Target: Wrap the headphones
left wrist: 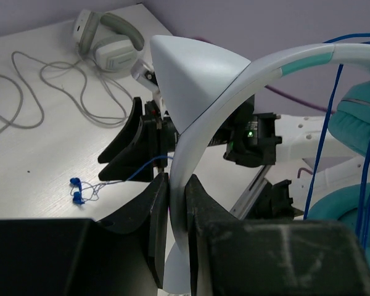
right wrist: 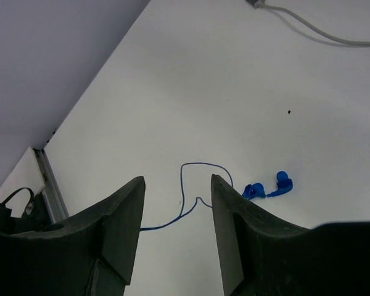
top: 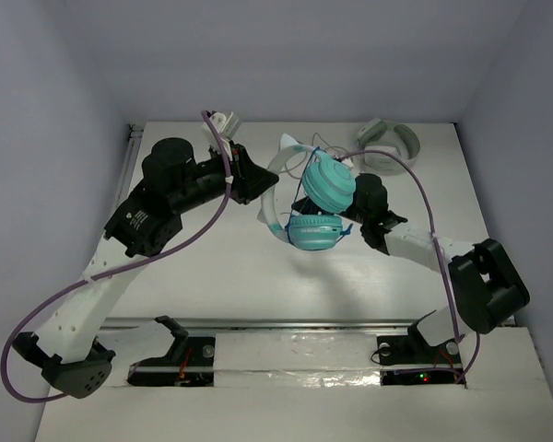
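Observation:
The headphones are held up above the table. Their two teal ear cups (top: 330, 180) hang stacked beside the white headband (top: 272, 198). My left gripper (top: 256, 184) is shut on the headband (left wrist: 200, 135), which has a white pointed ear piece (left wrist: 191, 74). An ear cup (left wrist: 357, 126) and strands of the thin blue cable (left wrist: 324, 135) show at the right of the left wrist view. My right gripper (top: 355, 210) sits just right of the ear cups, partly hidden. It (right wrist: 177, 185) is open and empty above the table, where a loose loop of the blue cable (right wrist: 191, 185) and its blue end (right wrist: 268, 188) lie.
Grey-white headphones (top: 387, 147) lie at the back right, with their grey cable (left wrist: 49, 86) spread on the table. They also show in the left wrist view (left wrist: 108, 40). A metal rail (top: 134, 138) runs along the table's left edge. Walls enclose the back and sides.

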Available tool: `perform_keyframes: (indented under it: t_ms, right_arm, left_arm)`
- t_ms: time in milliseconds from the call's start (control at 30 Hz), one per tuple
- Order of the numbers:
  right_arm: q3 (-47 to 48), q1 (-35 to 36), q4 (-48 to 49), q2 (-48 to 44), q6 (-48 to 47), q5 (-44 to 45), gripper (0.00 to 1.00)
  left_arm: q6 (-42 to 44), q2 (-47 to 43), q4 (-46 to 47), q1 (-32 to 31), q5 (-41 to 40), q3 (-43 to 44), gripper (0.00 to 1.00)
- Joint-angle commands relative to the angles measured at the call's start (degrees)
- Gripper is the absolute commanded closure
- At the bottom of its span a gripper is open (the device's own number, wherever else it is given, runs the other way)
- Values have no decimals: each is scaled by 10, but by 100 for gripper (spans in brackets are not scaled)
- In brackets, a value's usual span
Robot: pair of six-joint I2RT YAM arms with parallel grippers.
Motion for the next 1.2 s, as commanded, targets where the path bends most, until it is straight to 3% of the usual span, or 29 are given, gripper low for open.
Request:
perform_keyframes:
  t_ms: [0, 100, 133, 167, 300, 400, 433, 533, 733, 900, 1167]
  right_arm:
    - [-19, 1, 99, -3, 24, -22, 47]
    - [-46, 1, 104, -26, 39, 18, 61]
    - [-60, 1, 101, -42, 45, 50, 86]
    - [-68, 1, 101, -50, 51, 50, 98]
    - [-128, 1, 115, -102, 96, 119, 100]
    - [-178, 1, 137, -140, 115, 127, 80]
    - [-185, 1, 138, -147, 119, 122, 64]
    - [-204, 1, 156, -154, 125, 87, 46]
    - [-177, 1, 172, -97, 69, 61, 31]
    - [-134, 1, 154, -38, 12, -7, 30]
    - [-89, 1, 153, 20, -8, 20, 27]
  left_arm:
    - [-38, 5, 55, -2, 4, 49, 100]
    - [-44, 12, 51, -2, -7, 70, 100]
    - [-47, 13, 52, -2, -14, 79, 100]
    - [-48, 14, 53, -2, -14, 83, 100]
    - [-55, 24, 50, 4, -30, 100, 100]
    - [-60, 29, 49, 4, -30, 108, 100]
    - [-61, 31, 51, 4, -27, 109, 100]
    - [-64, 36, 55, 4, -22, 114, 100]
    - [-66, 47, 57, 4, -18, 134, 100]
    - [-66, 59, 41, 10, -19, 171, 100]
    - [-72, 68, 36, 10, -8, 198, 100]
